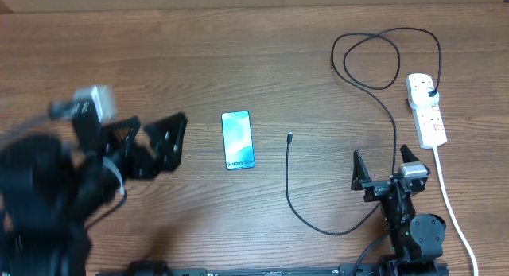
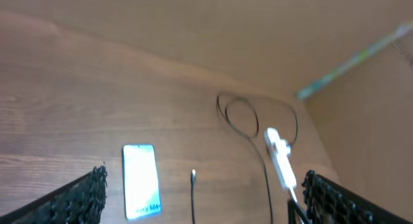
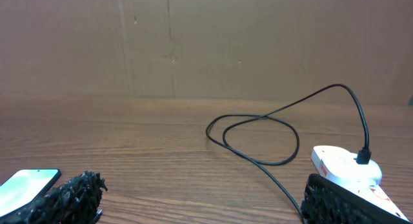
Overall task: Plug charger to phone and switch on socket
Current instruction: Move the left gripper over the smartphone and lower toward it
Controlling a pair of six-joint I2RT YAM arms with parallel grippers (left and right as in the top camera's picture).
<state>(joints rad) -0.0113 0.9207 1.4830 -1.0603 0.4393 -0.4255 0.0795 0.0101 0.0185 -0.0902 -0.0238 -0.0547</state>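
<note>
**A:** What did the overhead view give you?

**B:** The phone (image 1: 238, 140) lay face up and lit at the middle of the worktop (image 1: 159, 53), touching nothing. The charger (image 1: 288, 188) had its small tip just right of the phone, apart from it. It curved low, climbed to a loop at upper right and ended at the socket (image 1: 425, 109). The switch marks were too small to read.

**A:** And the end effectors?

**B:** The left end effector (image 1: 151, 133), left of the phone, had its fingers apart and empty. Its arm was smeared and cut by the frame edge. The right end effector (image 1: 382, 166), lower right, was spread and empty too. The cable crossed its gap, but I could not tell whether it touched.

**A:** The left wrist view?

**B:** It was blurred throughout. The phone sat low and left of centre, with the tip beside it and the socket further right. The text on the phone was unreadable. Both fingers (image 2: 77, 198) were cropped at the bottom corners, wide apart.

**A:** The right wrist view?

**B:** Only a corner of the phone showed at lower left, partly behind one finger. The socket's near end was hidden behind the other finger. The black plug (image 3: 364, 156) sat in the socket, and red switch marks were visible.
</note>
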